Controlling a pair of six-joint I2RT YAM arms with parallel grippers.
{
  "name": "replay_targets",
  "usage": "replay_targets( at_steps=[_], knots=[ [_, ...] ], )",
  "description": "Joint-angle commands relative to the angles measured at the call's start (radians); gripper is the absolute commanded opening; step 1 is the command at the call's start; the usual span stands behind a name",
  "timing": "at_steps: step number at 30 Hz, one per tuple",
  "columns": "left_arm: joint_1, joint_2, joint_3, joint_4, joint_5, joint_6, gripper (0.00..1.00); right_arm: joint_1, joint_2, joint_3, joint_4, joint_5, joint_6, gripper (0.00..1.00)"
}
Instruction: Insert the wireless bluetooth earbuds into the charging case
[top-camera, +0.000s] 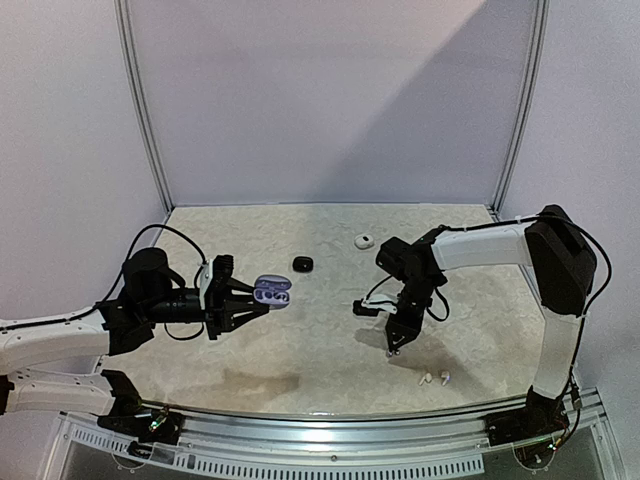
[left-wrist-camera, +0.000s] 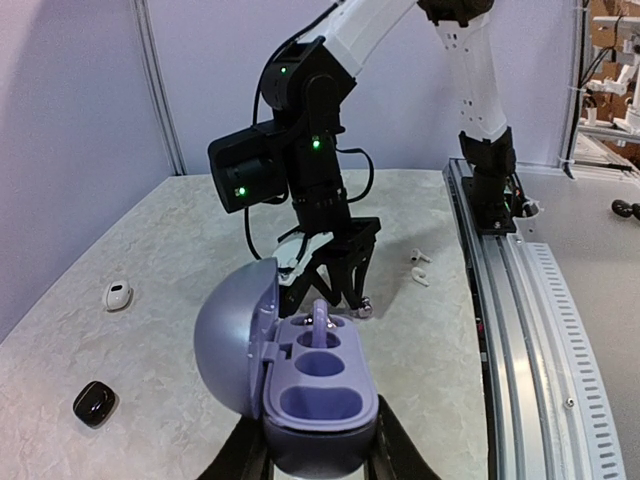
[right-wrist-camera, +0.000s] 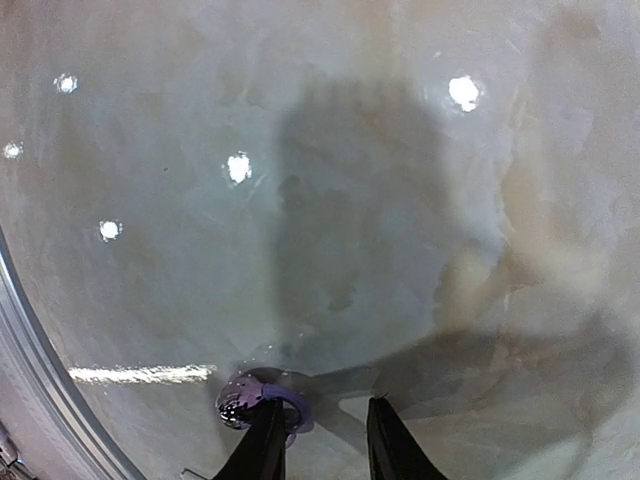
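Observation:
My left gripper (top-camera: 240, 295) (left-wrist-camera: 320, 455) is shut on the base of a purple charging case (top-camera: 272, 291) (left-wrist-camera: 320, 390), held above the table with its lid swung open to the left. One purple earbud (left-wrist-camera: 322, 318) stands in the case's far slot; the nearer slots are empty. My right gripper (top-camera: 393, 345) (right-wrist-camera: 325, 440) points straight down at the table, jaws a little apart with nothing between them. A shiny dark purplish earbud (right-wrist-camera: 250, 400) (left-wrist-camera: 362, 308) lies on the table against the outside of its left fingertip. A white stemmed pair (top-camera: 434, 378) (left-wrist-camera: 418, 268) lies near the front edge.
A small black case (top-camera: 302, 263) (left-wrist-camera: 95, 403) and a small white case (top-camera: 364, 240) (left-wrist-camera: 117, 295) sit on the marbled table (top-camera: 320, 340) toward the back. A metal rail (top-camera: 350, 420) runs along the front edge by the arm bases.

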Motion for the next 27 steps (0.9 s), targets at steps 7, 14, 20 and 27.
replay_targets(
  at_steps=[7, 14, 20, 27],
  knots=[
    [0.005, 0.001, 0.006, -0.010, 0.002, 0.014, 0.00, 0.030, -0.049, -0.053, -0.045, -0.039, 0.028, 0.31],
    [0.005, 0.002, 0.006, -0.012, 0.003, 0.014, 0.00, 0.046, -0.049, -0.065, -0.045, -0.042, 0.035, 0.31],
    [0.005, 0.001, 0.006, -0.012, 0.003, 0.014, 0.00, 0.047, -0.042, -0.065, -0.030, -0.028, 0.061, 0.29],
    [0.005, -0.002, 0.006, -0.014, 0.003, 0.015, 0.00, 0.048, -0.041, -0.069, -0.025, -0.039, 0.069, 0.21]
  ],
)
